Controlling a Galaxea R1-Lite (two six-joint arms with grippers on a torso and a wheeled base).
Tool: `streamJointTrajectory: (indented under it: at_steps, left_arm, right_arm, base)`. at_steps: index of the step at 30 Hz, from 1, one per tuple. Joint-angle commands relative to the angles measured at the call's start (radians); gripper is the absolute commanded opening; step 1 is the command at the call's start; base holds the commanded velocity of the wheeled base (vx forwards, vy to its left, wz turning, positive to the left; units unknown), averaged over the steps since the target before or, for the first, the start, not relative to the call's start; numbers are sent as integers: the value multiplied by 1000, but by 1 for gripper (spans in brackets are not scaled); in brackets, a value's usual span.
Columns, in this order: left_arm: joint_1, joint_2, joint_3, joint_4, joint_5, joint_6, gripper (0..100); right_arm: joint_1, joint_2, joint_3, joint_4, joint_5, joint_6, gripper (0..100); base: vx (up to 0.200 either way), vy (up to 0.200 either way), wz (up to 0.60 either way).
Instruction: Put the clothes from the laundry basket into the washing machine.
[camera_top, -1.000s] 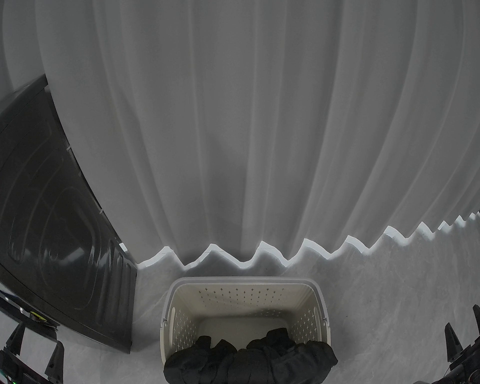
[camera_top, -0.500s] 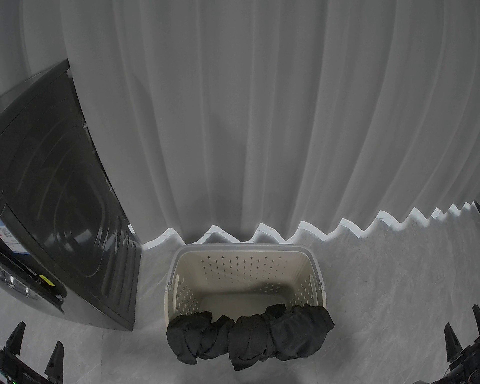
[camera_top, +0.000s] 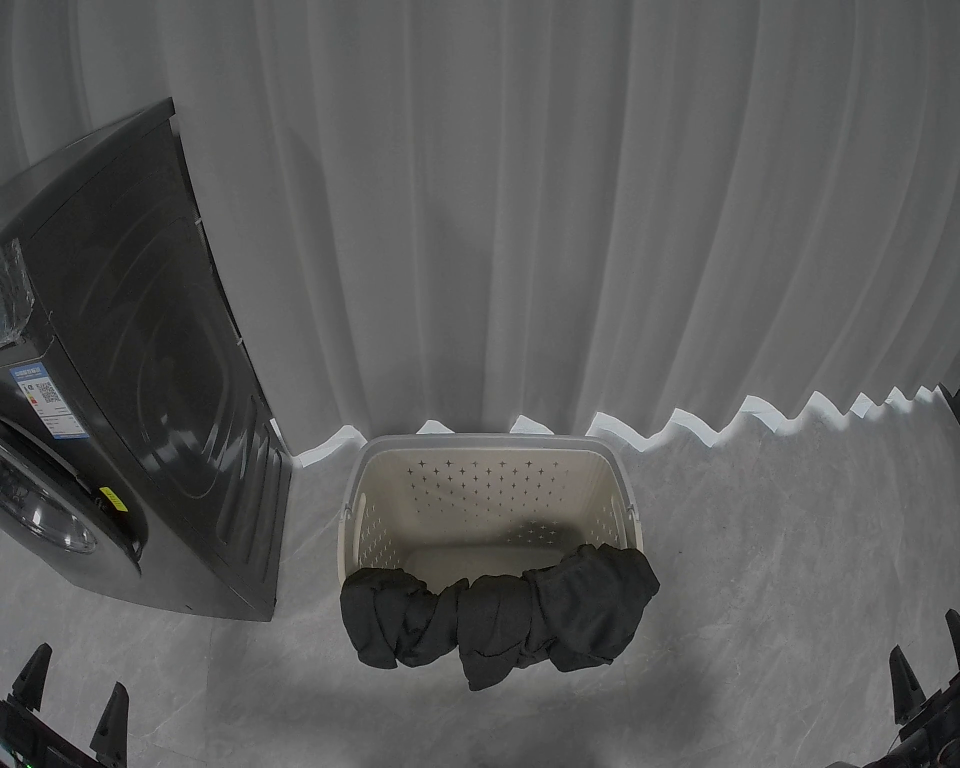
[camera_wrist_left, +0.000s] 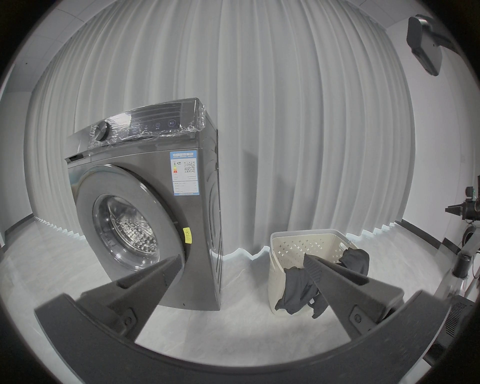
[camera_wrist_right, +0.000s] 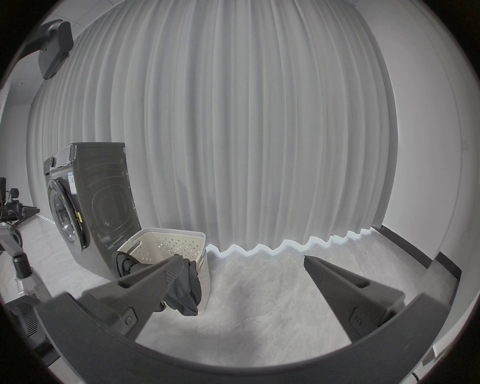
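Left claw (camera_wrist_left: 241, 257) and right claw (camera_wrist_right: 243, 258) hover low, agape.

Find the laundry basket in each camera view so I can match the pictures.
Head view: laundry basket low centre, dark clothes draped over its near rim.
Left wrist view: laundry basket beside the washing machine, in front of the curtain.
Right wrist view: laundry basket next to the washing machine's side.
Shared landmark: the washing machine, standing to the robot's left of the laundry basket.
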Motion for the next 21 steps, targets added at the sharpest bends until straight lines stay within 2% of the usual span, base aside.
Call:
streamJointTrajectory:
  at_steps: [1,4,21]
  left_arm:
    - [0,-18,16,0,-1,0,100]
    - [0,-16,16,-1,-3,-3,100]
    - [0,-16,16,0,-3,-2,100]
  right_arm:
    - [0,-17,18,-1,1,-1,100]
    - [0,-17,18,-1,1,-1,100]
    - [1,-17,18,-1,1,-1,100]
  base:
    - [0,0,0]
    - [0,0,0]
    - [0,200,0]
